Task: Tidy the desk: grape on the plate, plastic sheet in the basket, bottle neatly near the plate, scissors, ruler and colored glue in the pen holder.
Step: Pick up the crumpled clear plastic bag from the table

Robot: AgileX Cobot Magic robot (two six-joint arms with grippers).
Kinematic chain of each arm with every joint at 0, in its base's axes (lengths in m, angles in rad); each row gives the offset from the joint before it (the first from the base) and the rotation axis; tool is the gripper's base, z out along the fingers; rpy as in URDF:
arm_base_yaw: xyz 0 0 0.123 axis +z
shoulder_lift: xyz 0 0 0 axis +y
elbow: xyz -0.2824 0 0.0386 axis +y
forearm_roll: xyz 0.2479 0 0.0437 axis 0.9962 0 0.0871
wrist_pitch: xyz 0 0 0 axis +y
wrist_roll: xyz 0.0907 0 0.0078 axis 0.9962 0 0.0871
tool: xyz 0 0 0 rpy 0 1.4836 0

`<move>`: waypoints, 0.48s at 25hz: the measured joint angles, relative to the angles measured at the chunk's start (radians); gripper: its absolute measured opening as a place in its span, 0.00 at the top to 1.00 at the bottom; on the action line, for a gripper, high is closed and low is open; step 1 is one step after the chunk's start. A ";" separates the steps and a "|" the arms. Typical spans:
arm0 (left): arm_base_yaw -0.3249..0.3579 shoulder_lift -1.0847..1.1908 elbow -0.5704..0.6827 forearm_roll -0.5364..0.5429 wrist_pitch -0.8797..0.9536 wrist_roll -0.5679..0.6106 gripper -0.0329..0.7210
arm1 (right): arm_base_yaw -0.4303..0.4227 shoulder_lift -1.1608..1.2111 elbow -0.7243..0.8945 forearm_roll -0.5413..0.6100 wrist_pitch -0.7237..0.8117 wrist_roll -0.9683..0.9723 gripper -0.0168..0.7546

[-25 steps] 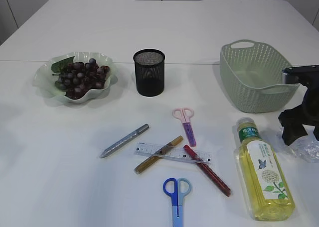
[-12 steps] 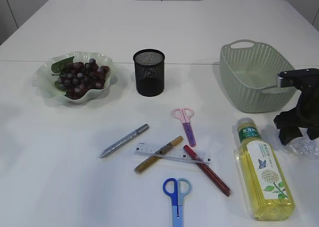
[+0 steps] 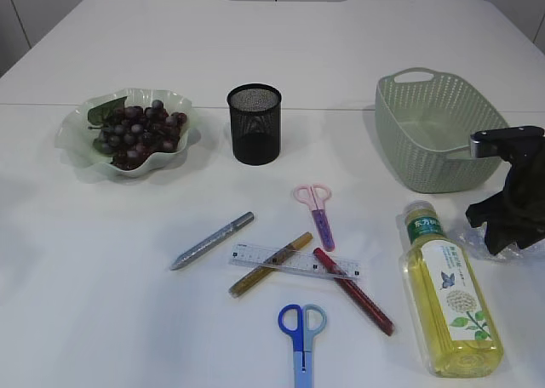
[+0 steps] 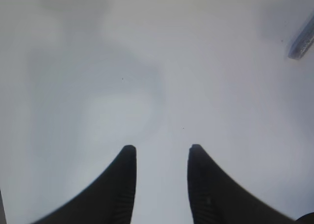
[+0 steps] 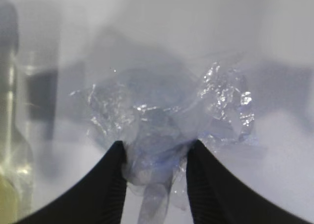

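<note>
While the right claw [image 5: 156, 150] pressed down on the crumpled plastic sheet [image 5: 167, 116] at the right edge of the bench [image 3: 272, 48], its two black fingers [image 5: 115, 184] stood on either side of a bunch of the clear film, which filled the gap between them; whether they were clamped tight could not be told. In the exterior view that claw [image 3: 502, 226] sat just in front of the basket [image 3: 430, 133] and just right of the bottle [image 3: 449, 299], which lay on its side with its cap toward the basket.

The left claw [image 4: 159, 153] hung over bare bench with its fingers apart and nothing between them; only the tip of the silver glue pen [image 4: 302, 40] showed at the upper right of its wrist view.

The grapes [image 3: 136, 133] lay on the plate [image 3: 77, 141] at the left, and the mesh pen holder [image 3: 255, 124] stood near it, toward the middle. In front lay the silver pen [image 3: 211, 241], the pink scissors [image 3: 317, 209], the ruler [image 3: 294, 262] with the gold pen [image 3: 271, 265] and the red pen [image 3: 353, 290] crossing it, and the blue scissors [image 3: 301, 333] nearest the front edge.
</note>
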 joint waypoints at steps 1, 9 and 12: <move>0.000 0.000 0.000 0.000 0.000 0.000 0.61 | 0.000 0.000 -0.001 0.000 0.000 0.000 0.56; 0.000 0.000 0.000 0.000 0.000 0.000 0.63 | 0.000 0.000 -0.003 -0.002 0.002 0.006 0.80; 0.000 0.000 0.000 0.000 0.000 0.000 0.63 | 0.000 0.000 -0.003 -0.002 0.013 0.006 0.92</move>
